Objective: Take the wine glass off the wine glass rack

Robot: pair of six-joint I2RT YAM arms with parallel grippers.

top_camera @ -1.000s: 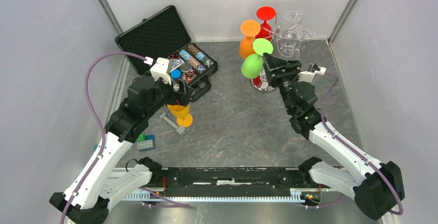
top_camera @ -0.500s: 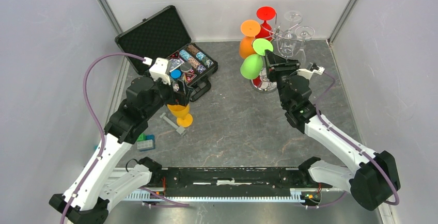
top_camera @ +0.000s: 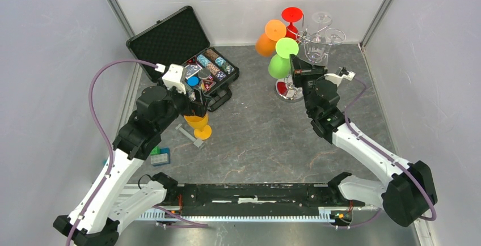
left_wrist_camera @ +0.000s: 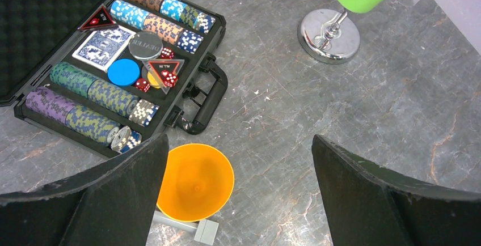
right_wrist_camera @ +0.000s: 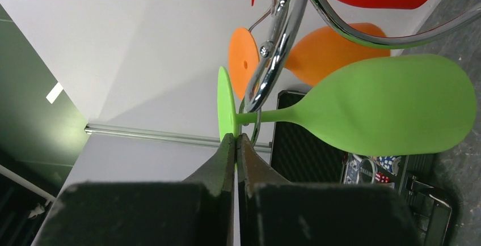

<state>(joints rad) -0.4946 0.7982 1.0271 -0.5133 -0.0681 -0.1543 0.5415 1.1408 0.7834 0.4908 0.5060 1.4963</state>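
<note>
The wine glass rack (top_camera: 289, 90), a chrome stand on a round base, sits at the back right with its curled arms (right_wrist_camera: 283, 36) overhead in the right wrist view. A green wine glass (top_camera: 279, 64) hangs from it, tilted, bowl (right_wrist_camera: 391, 107) pointing toward the case. My right gripper (right_wrist_camera: 235, 138) is shut on the edge of its thin green foot (right_wrist_camera: 227, 107). An orange (top_camera: 266, 42), a red (top_camera: 292, 16) and clear glasses (top_camera: 320, 42) hang there too. My left gripper (left_wrist_camera: 239, 141) is open and empty above an orange glass (left_wrist_camera: 195, 181) standing upright on the table.
An open black case of poker chips (top_camera: 187, 59) lies at the back left. A grey bar (top_camera: 190, 134) lies beside the orange glass, and a blue block (top_camera: 160, 157) sits near the left arm. White walls enclose the table on three sides.
My right gripper went from open to shut on the green glass's foot while pushing toward the rack. The green glass swung up and back, and the hanging orange glass shifted. The left arm stayed put.
</note>
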